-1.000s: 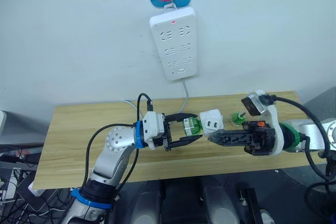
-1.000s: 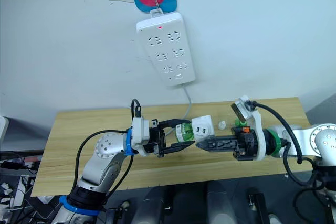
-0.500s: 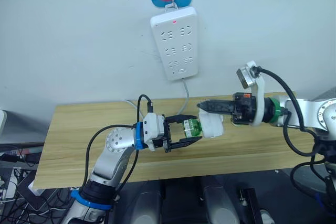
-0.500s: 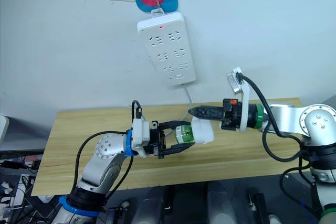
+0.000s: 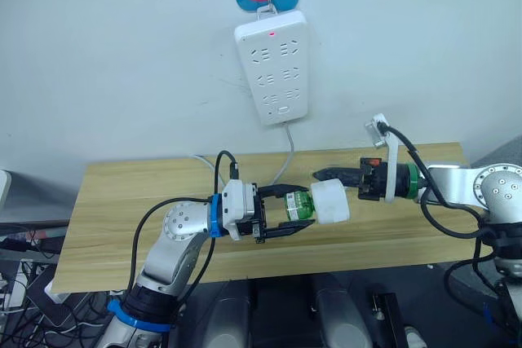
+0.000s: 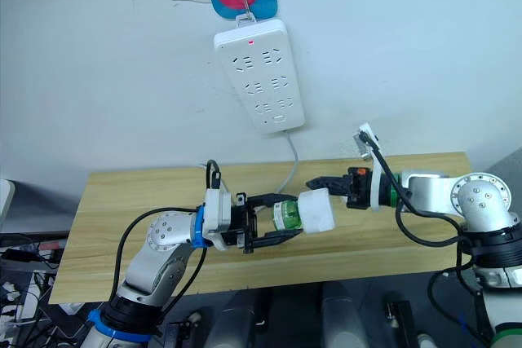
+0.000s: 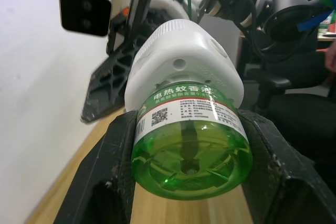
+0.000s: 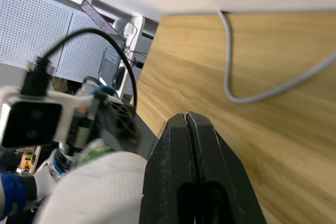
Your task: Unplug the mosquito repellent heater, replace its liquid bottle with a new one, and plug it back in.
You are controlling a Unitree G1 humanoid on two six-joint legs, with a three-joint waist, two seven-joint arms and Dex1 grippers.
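Bottle (image 7: pixel 190 141) clamped in my left gripper (image 5: pixel 284 209), heater (image 5: pixel 331 203) attached; right gripper (image 5: pixel 326 174), fingers together, moves beside it. Next, I'd regrip and twist.

The left arm is built of silver-grey rounded joint housings with a blue ring at the wrist and another blue ring lower on the arm. A white block sits behind the left gripper (image 5: pixel 295 218), whose two fingers are black and latticed. Black cables loop along both arms. The right arm is silver-grey with a green wrist ring, a white curved bracket carrying a small camera, and orange marks beside the black right gripper (image 5: pixel 320 174).
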